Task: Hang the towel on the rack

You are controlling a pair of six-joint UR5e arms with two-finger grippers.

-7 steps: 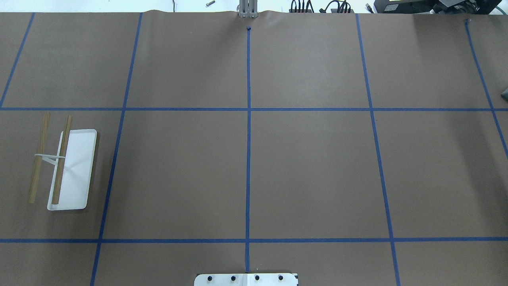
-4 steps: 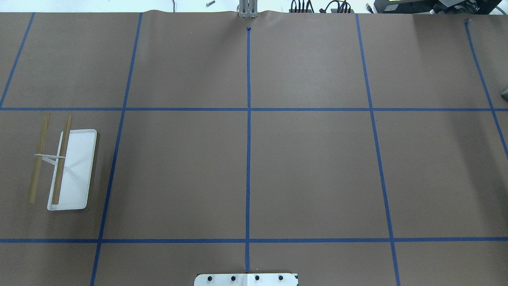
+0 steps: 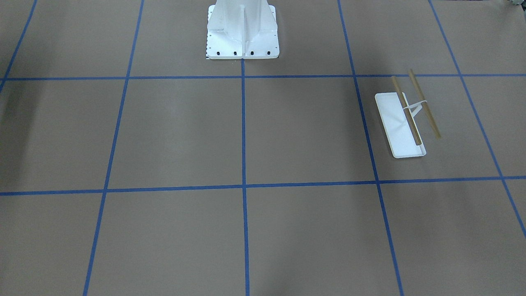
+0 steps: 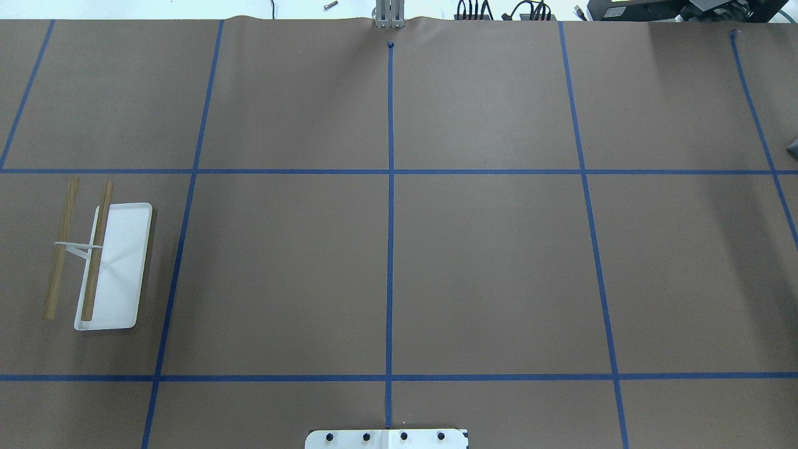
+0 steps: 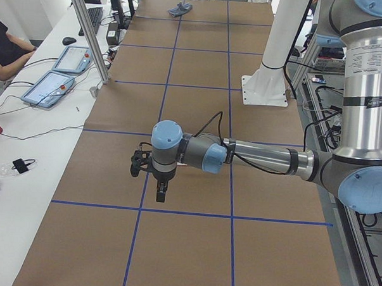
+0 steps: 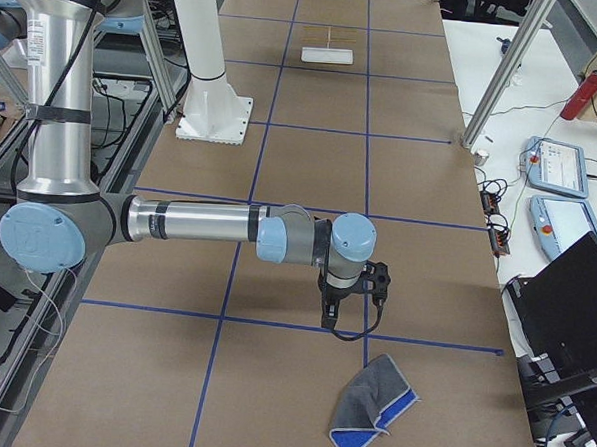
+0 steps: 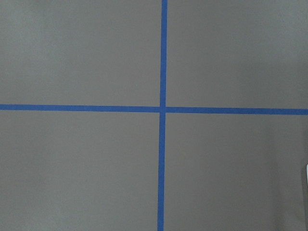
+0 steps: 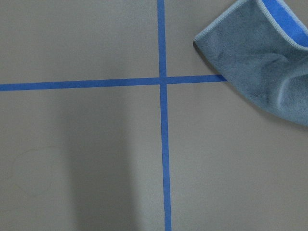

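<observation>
Overhead, nothing has moved: the rack point(image 4: 121, 268) stands bare at the left end of the worktop point(image 4: 486, 268). The towel point(image 6: 374, 416) lies crumpled near the right hand point(image 6: 330, 319), ungrasped. Finger spacing on the left hand point(image 5: 160, 195) and the right hand cannot be told. Pickup is pending.

The towel point(image 8: 262, 57) ran off the right wrist view's top and right edges. A dark sliver point(image 4: 793, 148) at the overhead view's right edge was too cropped to name. The left end effector point(image 5: 160, 194) and right end effector point(image 6: 330, 317) appeared only in side views, so their openness stayed unclear.
</observation>
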